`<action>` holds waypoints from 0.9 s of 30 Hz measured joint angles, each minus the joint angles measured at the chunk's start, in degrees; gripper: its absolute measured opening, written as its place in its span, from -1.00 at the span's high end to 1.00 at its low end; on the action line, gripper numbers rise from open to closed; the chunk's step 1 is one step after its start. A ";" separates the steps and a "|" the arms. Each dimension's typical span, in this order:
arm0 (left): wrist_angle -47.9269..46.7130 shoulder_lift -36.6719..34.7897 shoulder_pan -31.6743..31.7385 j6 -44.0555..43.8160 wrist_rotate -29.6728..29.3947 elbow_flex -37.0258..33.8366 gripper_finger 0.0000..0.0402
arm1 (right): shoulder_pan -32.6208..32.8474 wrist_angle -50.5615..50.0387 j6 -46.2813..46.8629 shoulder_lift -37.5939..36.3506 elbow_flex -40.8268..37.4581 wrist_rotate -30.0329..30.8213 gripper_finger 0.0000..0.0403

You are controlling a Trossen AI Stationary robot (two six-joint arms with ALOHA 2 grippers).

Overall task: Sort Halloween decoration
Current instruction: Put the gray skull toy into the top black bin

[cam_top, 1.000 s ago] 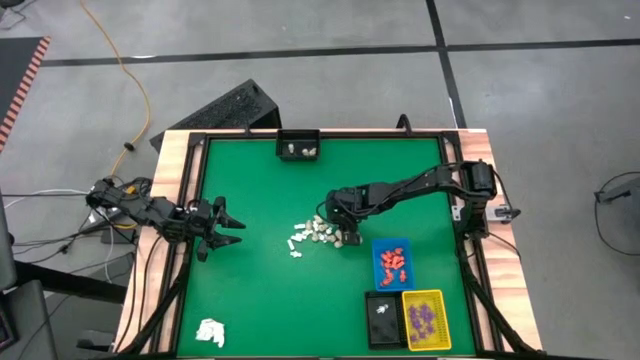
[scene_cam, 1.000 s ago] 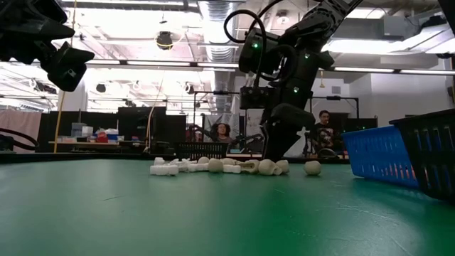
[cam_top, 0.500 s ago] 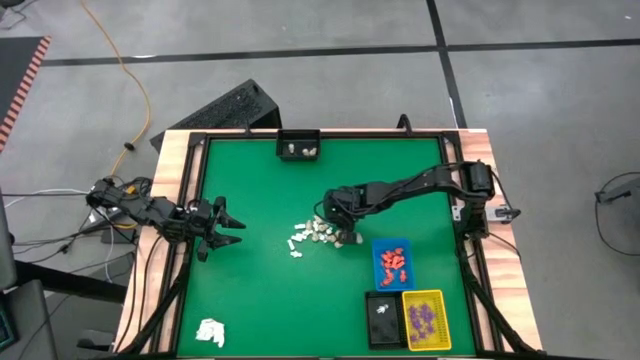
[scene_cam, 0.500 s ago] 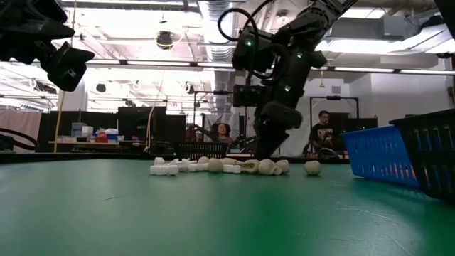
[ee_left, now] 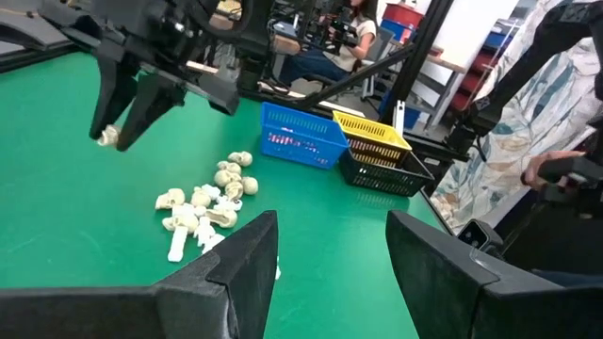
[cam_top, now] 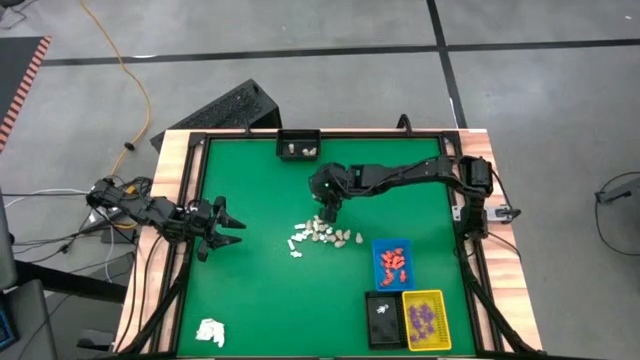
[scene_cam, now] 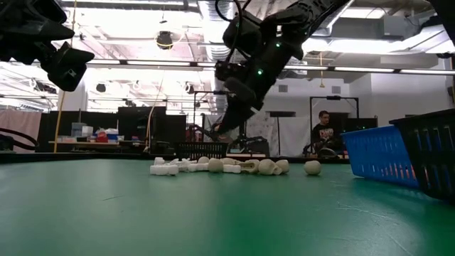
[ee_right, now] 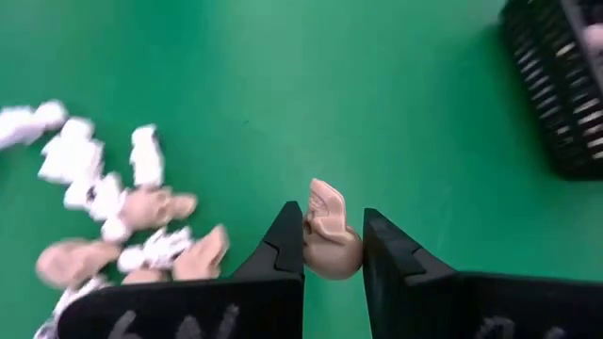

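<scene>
A loose pile of small white and cream Halloween decoration pieces (cam_top: 320, 236) lies mid-table on the green mat, also seen in the low view as the pile (scene_cam: 220, 166). My right gripper (cam_top: 327, 206) hangs above the pile's far side, shut on one cream piece (ee_right: 328, 235). The left wrist view shows that gripper (ee_left: 118, 127) high over the mat. My left gripper (cam_top: 232, 226) waits open at the table's left side, with nothing between its fingers (ee_left: 247, 256). My right gripper pinches the cream piece by its rounded end (ee_right: 332, 254) between its two fingertips (ee_right: 283, 240). The piece's narrower end sticks out past the tips. The fingers slant down from the table's right side. The piece is lifted clear of the mat.
A blue tray (cam_top: 392, 262) with orange-red pieces stands right of the pile. Nearer the front stand a black tray (cam_top: 381, 318) and a yellow tray (cam_top: 425, 320) with purple pieces. A small black tray (cam_top: 298, 147) sits at the far edge. A white wad (cam_top: 210, 332) lies front left.
My right gripper has risen from the right end of the pile and swung toward the far edge and a little left, tipping less steeply. The cream piece between its fingers is now clear of the mat. The rest of the pile has stayed put.
</scene>
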 joint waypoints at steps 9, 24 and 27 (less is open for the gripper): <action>-0.33 0.00 0.02 0.28 -3.26 0.00 0.06 | -1.94 6.89 5.91 -0.04 4.91 8.27 0.72; 0.76 -0.02 0.02 -0.01 -6.05 0.00 0.06 | -10.87 25.14 12.14 1.33 5.32 7.33 0.72; 0.78 -0.02 0.02 0.65 -6.07 0.00 0.06 | -12.13 24.82 12.16 1.41 5.30 6.95 0.72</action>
